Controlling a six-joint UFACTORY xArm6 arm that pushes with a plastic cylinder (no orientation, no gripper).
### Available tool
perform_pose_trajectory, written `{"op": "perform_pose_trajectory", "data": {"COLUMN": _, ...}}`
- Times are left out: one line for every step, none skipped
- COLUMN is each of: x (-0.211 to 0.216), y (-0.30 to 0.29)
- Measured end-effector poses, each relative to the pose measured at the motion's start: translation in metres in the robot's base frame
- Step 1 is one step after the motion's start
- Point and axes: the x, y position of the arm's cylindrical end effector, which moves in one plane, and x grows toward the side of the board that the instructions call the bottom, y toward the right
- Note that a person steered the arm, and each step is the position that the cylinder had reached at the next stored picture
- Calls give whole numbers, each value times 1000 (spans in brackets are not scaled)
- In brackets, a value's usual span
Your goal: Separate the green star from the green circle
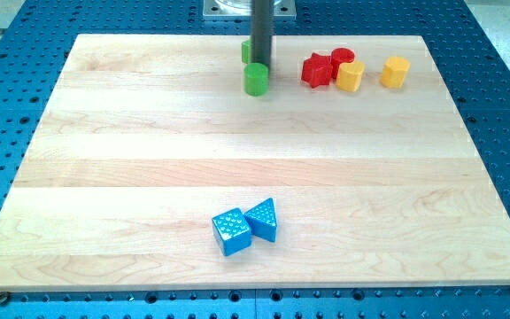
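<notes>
The arm carries no jaws, only a dark rod whose tip [259, 64] sits at the far edge of the table [149, 159], holding nothing. The tip stands between two green blocks: the green circle [255, 79] just in front of it, and the green star [246, 51] mostly hidden behind the rod. To the right lie a red star [317, 70], a red cylinder [342, 58] and two yellow blocks [351, 76] [395, 72]. Near the front sit a blue cube [231, 231] and a blue triangle [263, 219], touching.

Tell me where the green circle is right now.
The green circle sits near the board's top edge, left of the red star, just in front of my tip, with the green star partly hidden behind the rod.
</notes>
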Motion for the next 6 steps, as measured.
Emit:
{"op": "perform_pose_trajectory", "data": {"x": -2, "y": 42}}
{"op": "perform_pose_trajectory", "data": {"x": -16, "y": 62}}
{"op": "perform_pose_trajectory", "data": {"x": -41, "y": 23}}
{"op": "perform_pose_trajectory", "data": {"x": -46, "y": -41}}
{"op": "perform_pose_trajectory", "data": {"x": -48, "y": -138}}
{"op": "perform_pose_trajectory", "data": {"x": -21, "y": -124}}
